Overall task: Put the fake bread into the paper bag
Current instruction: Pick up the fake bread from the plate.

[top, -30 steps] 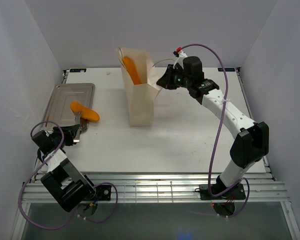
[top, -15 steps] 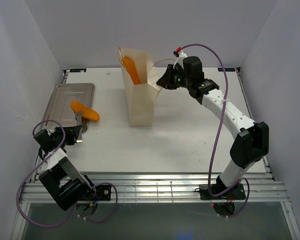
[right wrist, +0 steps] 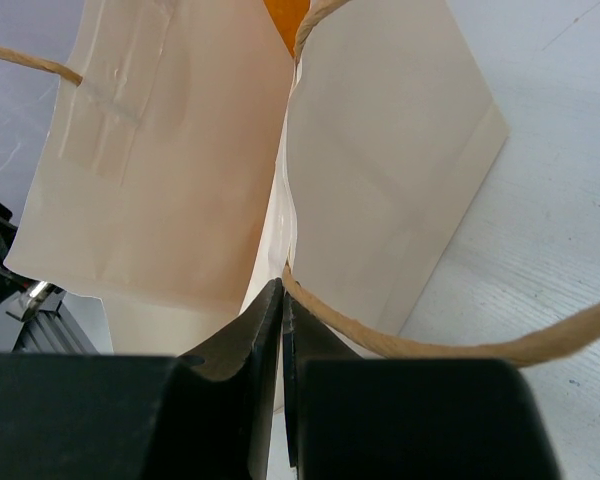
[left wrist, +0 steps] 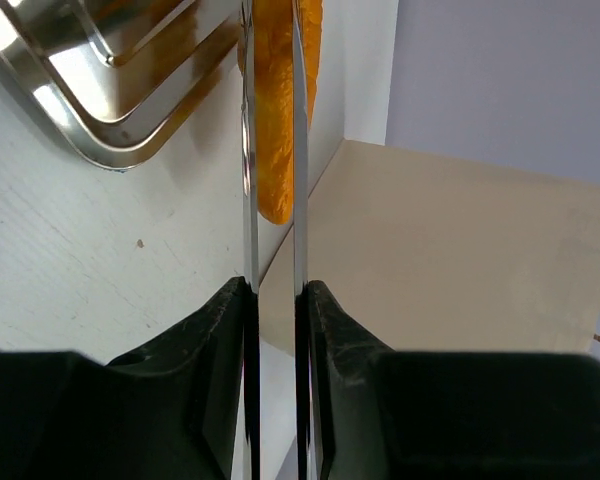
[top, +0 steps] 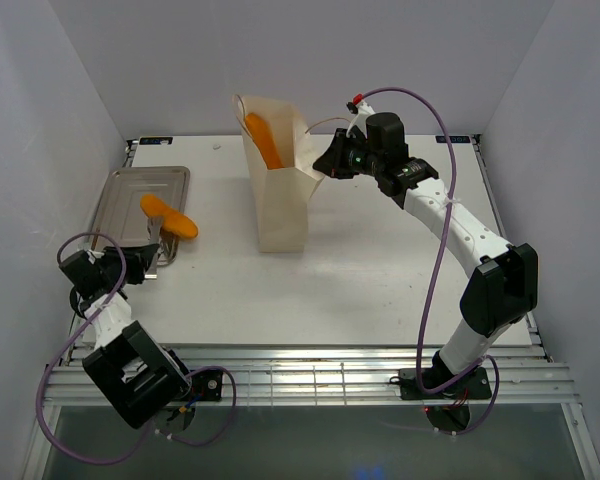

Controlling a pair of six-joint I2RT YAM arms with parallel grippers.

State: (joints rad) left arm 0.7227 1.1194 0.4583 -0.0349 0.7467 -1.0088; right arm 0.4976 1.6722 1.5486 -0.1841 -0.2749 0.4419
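risk first: i don't hold the loaf (left wrist: pixel 276 120) directly, only thru the tongs (left wrist: pixel 248 180). if my left gripper (left wrist: pixel 273 292) eases off, the blades spring apart and the glossy loaf slips out, prob onto the tray (left wrist: pixel 100 130) just ahead-left of my fingertips. squeeze too hard and it could squirt out the far end. the bag (left wrist: pixel 460 250) is well off to the right of that grip, so it's a long carry w/ the loaf out at the end of thin blades. that means sway, and it could clip the rim. if my right gripper (right wrist: pixel 280 300) loses the paper, the mouth sags or the bag tips.

left jaws: partway closed, clamped on both tong blades, which sandwich the loaf ahead of them. it looks lifted off the tray, tho i can't be sure. right jaws: pinched tight on the bag's upper edge, cord (right wrist: pixel 430 345) looping just beside them. another loaf (top: pixel 263 140) sits inside the bag already.
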